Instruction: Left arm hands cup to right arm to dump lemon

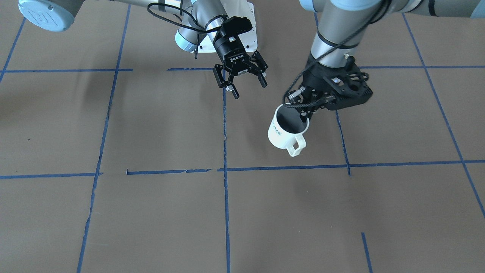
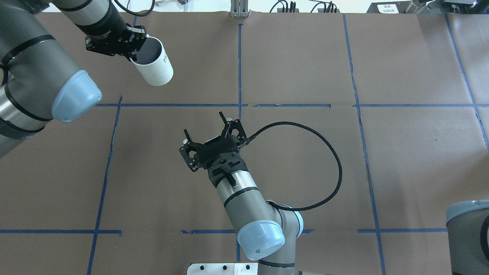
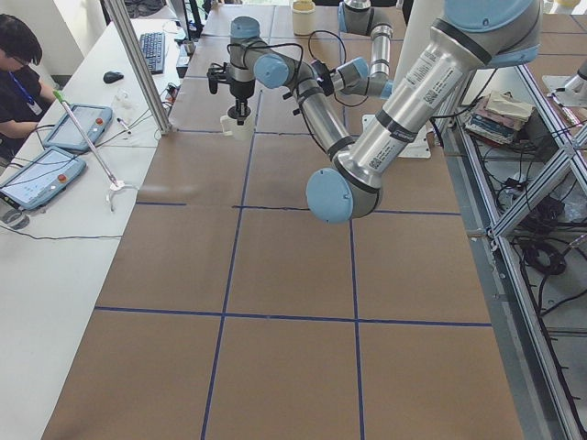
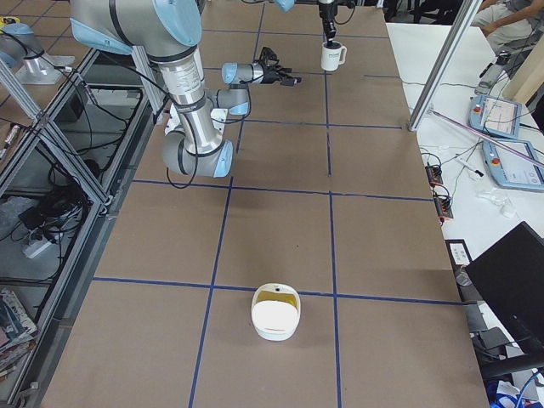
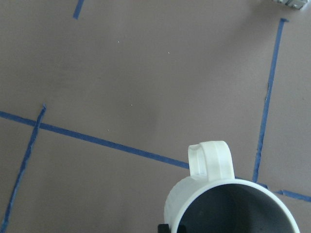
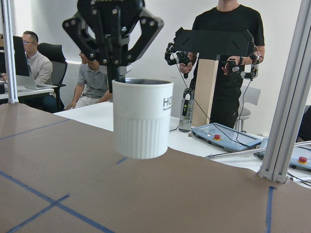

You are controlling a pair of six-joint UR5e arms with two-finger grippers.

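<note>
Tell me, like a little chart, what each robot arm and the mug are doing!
Left end effector: shut on the cup's rim
Cup: white, hanging above the table, handle pointing away from the robot
Right end effector: open, empty, apart from the cup
Lemon: none shows in the part of the cup's inside that can be seen

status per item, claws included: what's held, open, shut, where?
cup: upright, held by its rim, seemingly off the table, handle away from the robot.
left claw: shut on cup.
right claw: open, empty, apart from cup.
lemon: not visible in any view.
white bowl: on the table toward the robot's right end, something yellow inside.
</note>
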